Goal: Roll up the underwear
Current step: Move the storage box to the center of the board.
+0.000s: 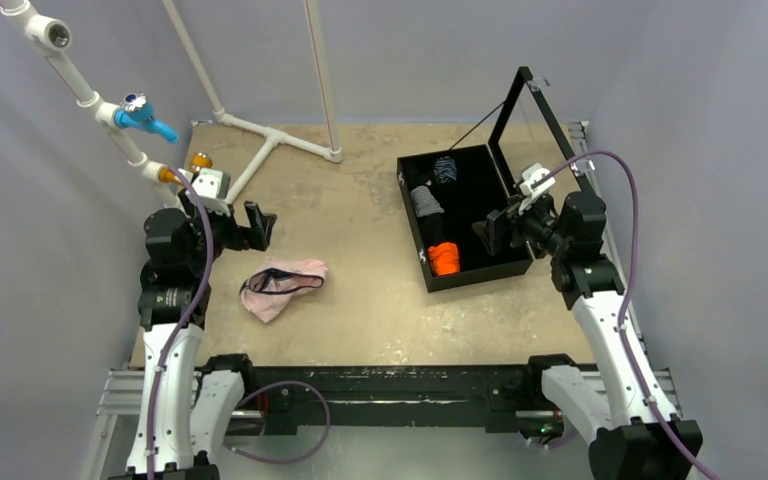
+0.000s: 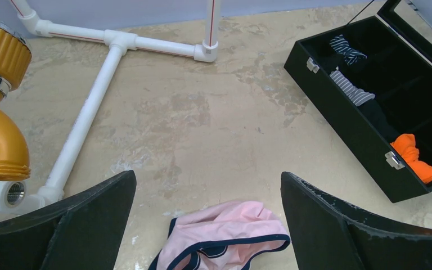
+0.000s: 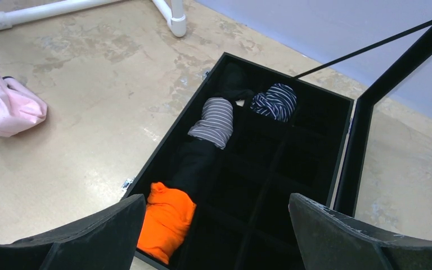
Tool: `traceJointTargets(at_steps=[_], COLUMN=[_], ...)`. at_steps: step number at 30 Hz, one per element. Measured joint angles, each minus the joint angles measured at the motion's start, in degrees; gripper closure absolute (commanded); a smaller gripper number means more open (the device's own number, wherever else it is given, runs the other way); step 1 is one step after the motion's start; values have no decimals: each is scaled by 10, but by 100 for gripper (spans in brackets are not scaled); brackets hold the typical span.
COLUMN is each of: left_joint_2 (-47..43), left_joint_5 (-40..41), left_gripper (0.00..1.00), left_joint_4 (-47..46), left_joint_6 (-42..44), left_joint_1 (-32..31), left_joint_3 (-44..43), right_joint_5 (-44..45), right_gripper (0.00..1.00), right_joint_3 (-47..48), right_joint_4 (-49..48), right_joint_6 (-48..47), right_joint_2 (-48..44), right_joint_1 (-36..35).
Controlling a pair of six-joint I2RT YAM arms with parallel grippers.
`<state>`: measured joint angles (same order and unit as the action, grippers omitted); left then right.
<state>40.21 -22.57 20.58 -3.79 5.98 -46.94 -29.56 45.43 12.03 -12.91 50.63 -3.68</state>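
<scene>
The underwear (image 1: 282, 284), pale pink with navy trim, lies crumpled and unrolled on the table at the left middle. It also shows in the left wrist view (image 2: 225, 236) and at the left edge of the right wrist view (image 3: 5, 104). My left gripper (image 1: 258, 224) is open and empty, hovering above and just behind the underwear; in the left wrist view (image 2: 208, 225) its jaws stand wide apart on either side of the cloth. My right gripper (image 1: 492, 232) is open and empty above the black box (image 1: 412, 228), its jaws wide apart in the right wrist view (image 3: 216, 233).
The open black divided box (image 3: 171, 135) holds an orange rolled cloth (image 1: 444, 257), a grey-striped rolled cloth (image 1: 426, 202), a navy-striped one (image 1: 445, 168) and a black one (image 3: 194, 163). Its lid (image 1: 538, 110) stands open. A white pipe frame (image 1: 270, 135) stands at the back left.
</scene>
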Motion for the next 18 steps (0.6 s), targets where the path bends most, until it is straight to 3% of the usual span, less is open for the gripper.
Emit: traceJointTargets(at_steps=[18], left_joint_2=[4], left_joint_5=[-13], left_gripper=[0], left_joint_4=[1], left_joint_6=[4], left_joint_1=[0], left_joint_3=[0], right_joint_5=[-16], right_gripper=[1], right_joint_3=[0], right_joint_4=[6], right_joint_6=[-9], right_joint_2=[-8], right_joint_1=[0])
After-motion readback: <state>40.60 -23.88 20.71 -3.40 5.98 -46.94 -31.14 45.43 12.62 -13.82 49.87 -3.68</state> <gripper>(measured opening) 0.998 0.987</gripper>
